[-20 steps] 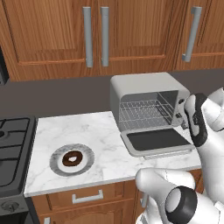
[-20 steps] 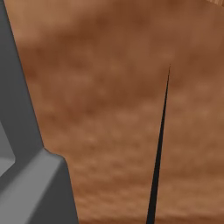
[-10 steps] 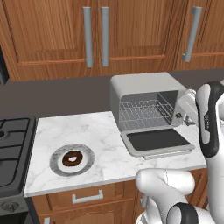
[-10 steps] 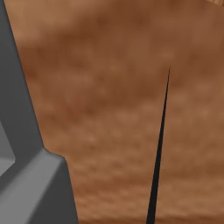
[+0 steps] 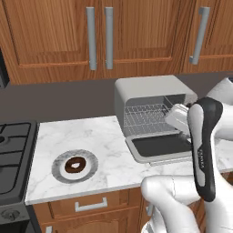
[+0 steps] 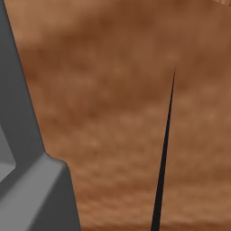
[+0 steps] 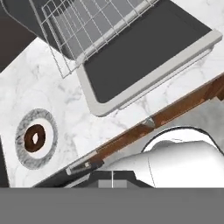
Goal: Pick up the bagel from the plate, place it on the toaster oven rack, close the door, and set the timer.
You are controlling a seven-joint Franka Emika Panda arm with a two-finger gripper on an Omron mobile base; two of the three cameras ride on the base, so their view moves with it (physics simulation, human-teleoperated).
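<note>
One bagel [image 5: 75, 164] sits on one plate [image 5: 59, 173] near the counter's [image 5: 109, 154] front edge, well apart from my closed, empty gripper.

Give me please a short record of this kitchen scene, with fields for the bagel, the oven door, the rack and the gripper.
bagel: lies on the plate, on the marble counter left of the toaster oven
door: open, folded down flat onto the counter
toaster oven rack: bare, nothing on it
gripper: shut, holding nothing; the hand looks down on the counter from above, away from the bagel
task progress: bagel not yet picked up
</note>
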